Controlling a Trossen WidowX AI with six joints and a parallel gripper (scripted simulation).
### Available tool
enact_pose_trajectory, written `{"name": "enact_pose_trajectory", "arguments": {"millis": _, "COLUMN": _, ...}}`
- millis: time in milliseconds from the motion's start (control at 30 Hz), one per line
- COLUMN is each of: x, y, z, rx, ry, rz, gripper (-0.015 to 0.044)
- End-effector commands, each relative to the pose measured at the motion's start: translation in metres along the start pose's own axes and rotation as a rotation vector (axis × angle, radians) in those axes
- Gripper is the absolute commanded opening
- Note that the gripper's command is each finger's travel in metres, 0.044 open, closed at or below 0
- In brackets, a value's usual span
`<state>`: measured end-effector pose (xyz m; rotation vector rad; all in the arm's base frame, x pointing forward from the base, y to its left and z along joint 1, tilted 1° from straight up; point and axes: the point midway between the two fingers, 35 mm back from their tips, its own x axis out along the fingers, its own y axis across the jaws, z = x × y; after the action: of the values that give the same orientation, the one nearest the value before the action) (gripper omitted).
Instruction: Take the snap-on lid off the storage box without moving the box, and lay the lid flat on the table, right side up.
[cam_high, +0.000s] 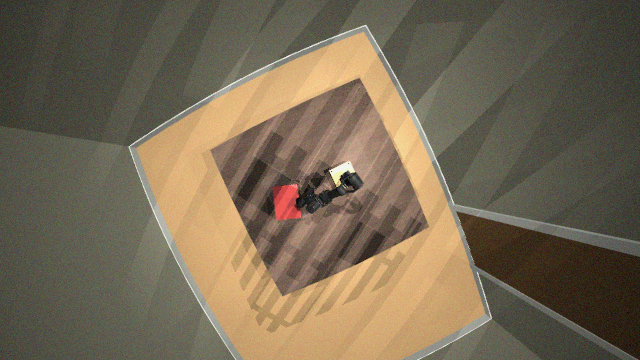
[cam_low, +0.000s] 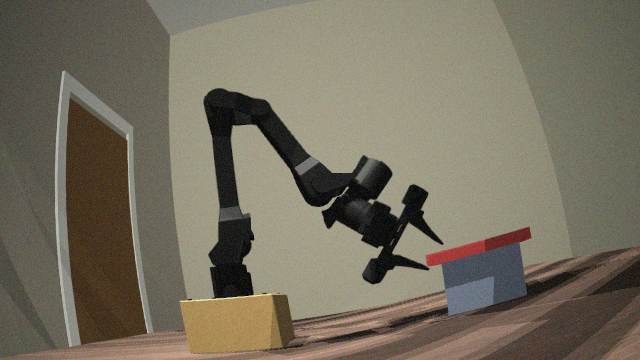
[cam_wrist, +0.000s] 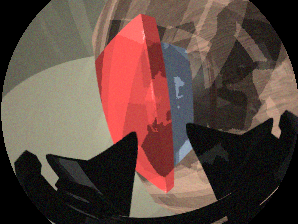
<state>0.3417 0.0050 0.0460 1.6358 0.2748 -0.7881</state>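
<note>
A flat red lid (cam_high: 286, 202) (cam_low: 470, 250) (cam_wrist: 125, 90) sits on top of the blue-grey storage box (cam_low: 487, 275) (cam_wrist: 181, 95). In the exterior view the lid overhangs the box walls and the box stands on the table. My gripper (cam_low: 435, 256) (cam_wrist: 161, 132) is open and empty, tilted down toward the lid's edge nearest the arm. One fingertip is above the level of that edge, the other below it. The edge is right at the opening between the tips. The frames show no clear contact. In the top view the box is hidden under the lid.
The arm stands on a yellow base block (cam_high: 338, 173) (cam_low: 230, 325), on the opposite side of the gripper from the box. The dark wood-patterned table (cam_high: 350, 115) (cam_low: 575, 300) carries both and shows striped shadows. A door (cam_low: 102, 215) is in the wall behind.
</note>
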Motion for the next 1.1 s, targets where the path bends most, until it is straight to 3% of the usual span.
{"name": "enact_pose_trajectory", "arguments": {"millis": 0, "x": 0.0079, "y": 0.0021, "z": -0.0009, "rx": -0.003, "ry": 0.005, "rz": 0.005, "gripper": 0.0235}}
{"name": "enact_pose_trajectory", "arguments": {"millis": 200, "x": 0.0136, "y": 0.0014, "z": -0.0002, "rx": -0.002, "ry": 0.005, "rz": 0.006, "gripper": 0.0235}}
{"name": "enact_pose_trajectory", "arguments": {"millis": 233, "x": 0.0136, "y": 0.0014, "z": -0.0002, "rx": -0.002, "ry": 0.005, "rz": 0.006, "gripper": 0.0209}}
{"name": "enact_pose_trajectory", "arguments": {"millis": 800, "x": 0.0136, "y": 0.0014, "z": -0.0002, "rx": -0.002, "ry": 0.005, "rz": 0.006, "gripper": 0.0095}}
{"name": "enact_pose_trajectory", "arguments": {"millis": 933, "x": 0.0136, "y": 0.0014, "z": -0.0002, "rx": -0.002, "ry": 0.005, "rz": 0.006, "gripper": 0.0000}}
{"name": "enact_pose_trajectory", "arguments": {"millis": 1067, "x": 0.0130, "y": 0.0025, "z": 0.0005, "rx": 0.003, "ry": 0.001, "rz": 0.009, "gripper": 0.0000}}
